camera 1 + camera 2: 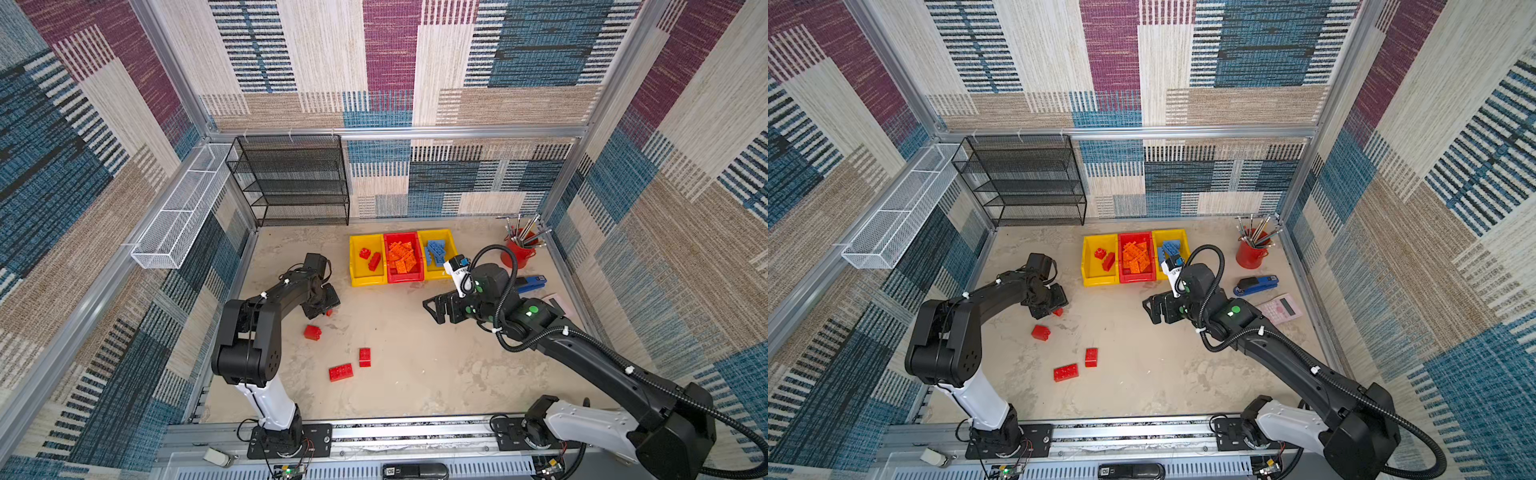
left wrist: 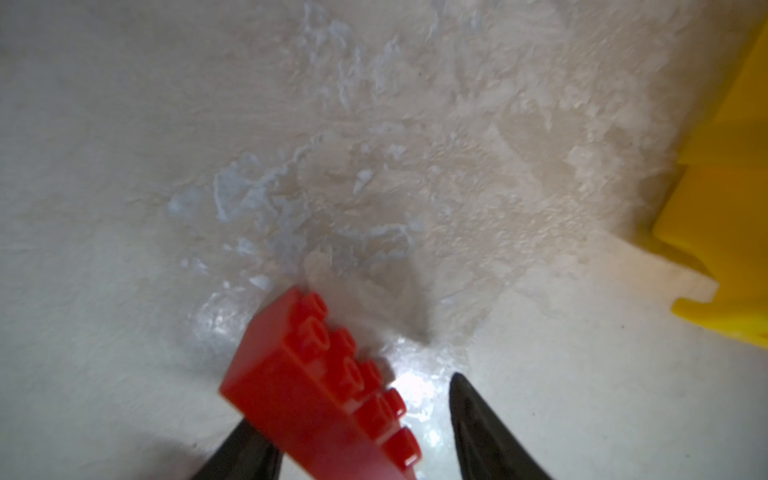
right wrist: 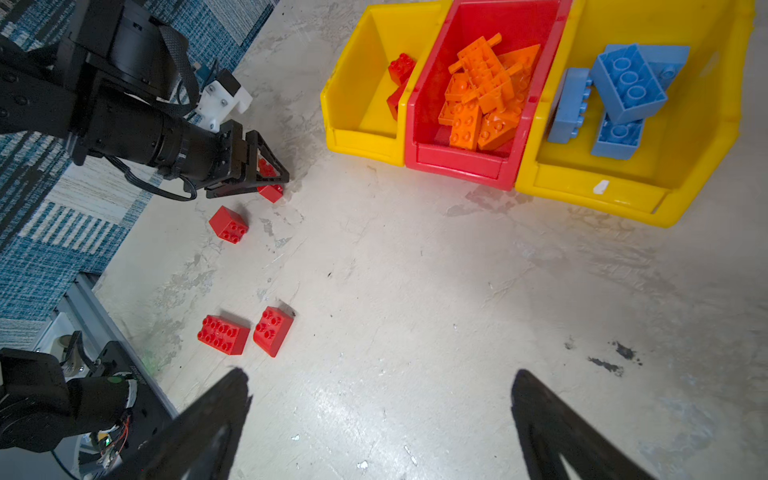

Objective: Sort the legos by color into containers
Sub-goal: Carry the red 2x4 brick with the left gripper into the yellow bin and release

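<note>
Fingers (image 2: pixel 478 428) of the left gripper (image 3: pixel 277 183) stand part-way apart, low over the table (image 2: pixel 124 166), straddling one red brick (image 2: pixel 316 390). Left wrist view: the brick lies slantwise between them. Its studs face one finger, with a sliver of bare table showing in the gap. The opposite finger sits against or behind the brick's smooth side, contact unclear. Not clamped. In both top views only a corner of this brick (image 1: pixel 329 312) shows past the gripper. The yellow bin (image 3: pixel 361 137), holding two red legos (image 3: pixel 401 68), lies apart from the fingers, its corner just at the edge of the left wrist view. Touching it, the red bin (image 3: pixel 457 166) is heaped with orange legos (image 3: pixel 482 95). Next in the row, the second yellow bin (image 3: pixel 602 199) holds blue legos (image 3: pixel 623 87). Three more red pieces lie loose on the table. A red cube (image 3: pixel 228 224) sits just beside the left gripper. A long red brick (image 3: pixel 223 334) and a shorter red brick (image 3: pixel 273 330) lie close together nearer the arm bases, well apart from both grippers. The right gripper (image 3: pixel 380 374) hovers over open table in front of the bins, fingers spread wide, nothing between them.
</note>
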